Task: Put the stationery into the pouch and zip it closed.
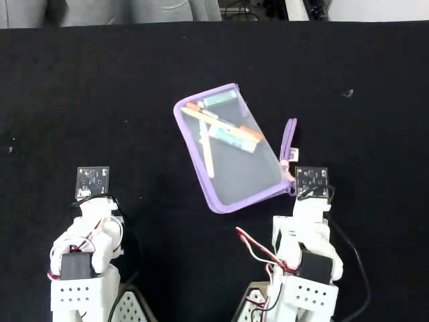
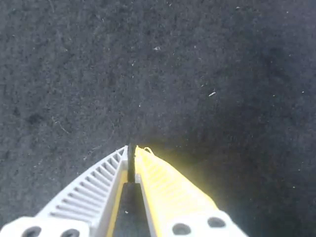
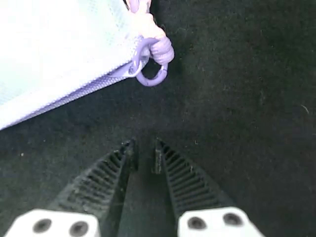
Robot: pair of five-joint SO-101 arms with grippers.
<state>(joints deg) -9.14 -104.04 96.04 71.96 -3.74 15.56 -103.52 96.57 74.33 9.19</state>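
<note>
The purple-edged clear pouch (image 1: pixel 231 151) lies flat in the middle of the black table, with the stationery (image 1: pixel 224 131) inside it: pens and markers in orange, teal and cream. Its zipper pull (image 1: pixel 290 186) sits at the corner nearest the right arm (image 1: pixel 305 235). In the right wrist view that corner of the pouch (image 3: pixel 59 54) and its purple pull ring (image 3: pixel 150 74) lie just ahead of my right gripper (image 3: pixel 144 148), which is slightly open and holds nothing. My left gripper (image 2: pixel 132 150) is shut and empty over bare cloth, well away from the pouch.
A purple wrist strap (image 1: pixel 289 137) trails from the pouch's right side. The left arm (image 1: pixel 87 235) rests folded at the near left. The table's far edge (image 1: pixel 214 21) runs along the back, with wide black cloth around the pouch.
</note>
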